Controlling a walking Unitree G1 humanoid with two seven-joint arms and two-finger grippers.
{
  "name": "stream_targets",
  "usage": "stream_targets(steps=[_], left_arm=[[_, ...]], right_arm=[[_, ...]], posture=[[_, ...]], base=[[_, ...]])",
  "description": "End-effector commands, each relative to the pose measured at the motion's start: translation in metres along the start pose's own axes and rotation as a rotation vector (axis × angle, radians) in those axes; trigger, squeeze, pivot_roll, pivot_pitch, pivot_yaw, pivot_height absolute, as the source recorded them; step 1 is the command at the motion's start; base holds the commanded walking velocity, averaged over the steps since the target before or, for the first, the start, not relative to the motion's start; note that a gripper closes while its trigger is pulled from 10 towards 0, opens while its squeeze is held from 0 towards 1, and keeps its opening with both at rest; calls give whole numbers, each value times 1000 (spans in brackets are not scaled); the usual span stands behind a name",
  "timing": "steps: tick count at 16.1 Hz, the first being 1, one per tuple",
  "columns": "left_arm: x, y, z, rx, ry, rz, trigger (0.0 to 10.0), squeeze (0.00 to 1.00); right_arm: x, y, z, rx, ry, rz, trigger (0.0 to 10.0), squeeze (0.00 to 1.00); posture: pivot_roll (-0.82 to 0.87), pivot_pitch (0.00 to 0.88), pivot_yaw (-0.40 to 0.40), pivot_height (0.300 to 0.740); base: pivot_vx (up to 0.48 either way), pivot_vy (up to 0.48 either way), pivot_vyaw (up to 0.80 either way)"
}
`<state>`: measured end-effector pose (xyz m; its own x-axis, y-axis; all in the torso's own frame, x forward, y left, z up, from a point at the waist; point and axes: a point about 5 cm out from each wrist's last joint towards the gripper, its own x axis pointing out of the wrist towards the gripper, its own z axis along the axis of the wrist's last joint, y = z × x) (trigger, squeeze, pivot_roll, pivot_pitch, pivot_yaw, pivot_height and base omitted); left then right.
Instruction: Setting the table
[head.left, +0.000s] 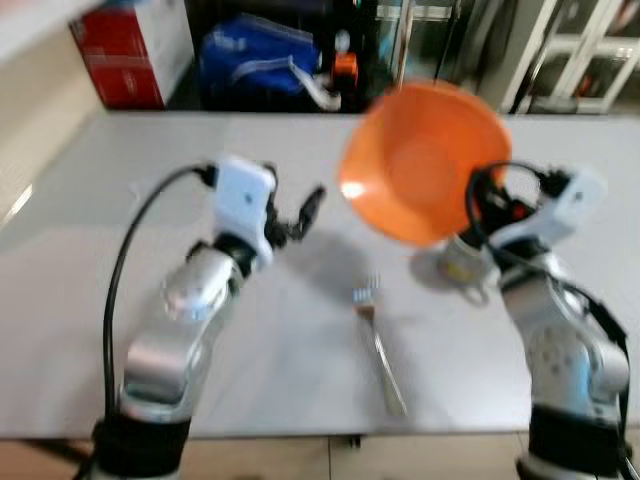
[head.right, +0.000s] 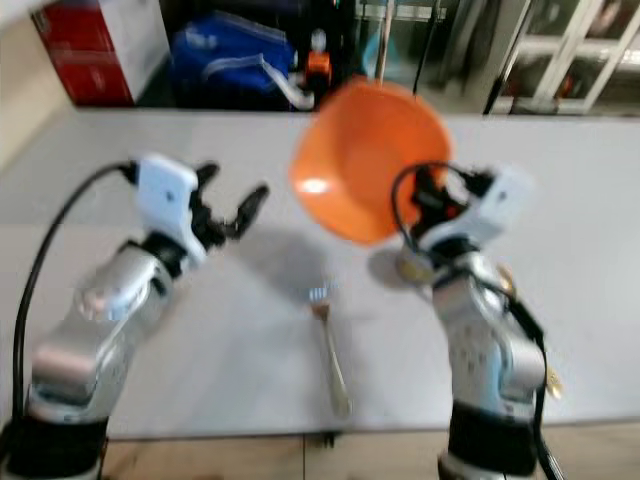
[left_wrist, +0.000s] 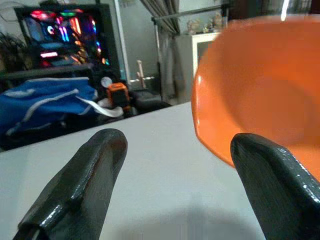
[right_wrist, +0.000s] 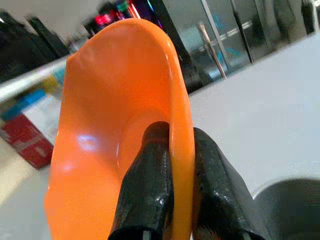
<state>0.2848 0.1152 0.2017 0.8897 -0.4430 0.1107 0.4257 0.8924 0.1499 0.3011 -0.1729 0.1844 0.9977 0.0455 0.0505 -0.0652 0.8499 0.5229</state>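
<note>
Surface: pale grey surface (head.left: 300, 370) runs before you; a red box (head.left: 125, 55) and a blue bag (head.left: 255, 55) sit beyond its far edge, around 11 o'clock.

Left eye view: your right tool (head.left: 480, 215) lifts the orange bowl (head.left: 425, 165) off the surface at 1 o'clock, tilted steeply with its hollow facing you, likely because it is pinched by the rim alone. A fork (head.left: 378, 340) lies flat at 6 o'clock, handle toward you.

Right eye view: your left tool (head.right: 235, 210) hovers at 10 o'clock, released and empty, well apart from the fork.

Left wrist view: both black fingers (left_wrist: 80, 190) are spread wide, with the bowl just beyond them.

Right wrist view: fingers (right_wrist: 150, 185) clenched on the bowl's rim, one inside, one outside. Judgement: carry the bowl down beside the fork.
</note>
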Motion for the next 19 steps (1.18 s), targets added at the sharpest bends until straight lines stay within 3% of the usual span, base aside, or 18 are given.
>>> stream_targets(steps=[1, 4, 7, 8, 10, 13, 16, 19], left_arm=[[-5, 2, 2, 1, -21, -30, 10000, 0], [-11, -4, 2, -30, -9, -173, 10000, 0], [-13, 3, 4, -15, -7, -184, 10000, 0], [-14, 3, 4, -23, -4, -173, 10000, 0], [-17, -1, 2, -28, 4, -205, 10000, 0], [-22, -10, 2, -55, 18, -259, 10000, 0], [-30, -18, 4, -92, 31, -334, 10000, 0], [-41, -26, -1, -63, 104, -437, 10000, 0]], right_arm=[[12, 8, -11, -26, 69, 13, 10000, 0], [38, 7, -17, -5, 148, 2, 10000, 0], [59, 6, -12, 43, 170, -3, 10000, 0], [63, 3, -14, 40, 187, -25, 10000, 0], [69, -6, -17, 119, 180, -93, 10000, 0], [74, -26, -36, 197, 236, -223, 10000, 0], [79, -30, -41, 252, 245, -248, 10000, 0], [83, -29, -40, 304, 252, -252, 10000, 0]], posture=[[47, 34, -22, 740], [42, 44, -11, 740], [41, 65, -10, 740], [39, 70, -14, 740], [39, 82, -18, 740], [55, 106, -21, 740], [76, 114, -28, 740], [85, 115, -29, 740]], base=[[0, 0, 0], [0, 0, 0], [0, 0, 0], [0, 0, 0], [0, 0, 0], [0, 0, 0], [0, 0, 0], [0, 0, 0]])
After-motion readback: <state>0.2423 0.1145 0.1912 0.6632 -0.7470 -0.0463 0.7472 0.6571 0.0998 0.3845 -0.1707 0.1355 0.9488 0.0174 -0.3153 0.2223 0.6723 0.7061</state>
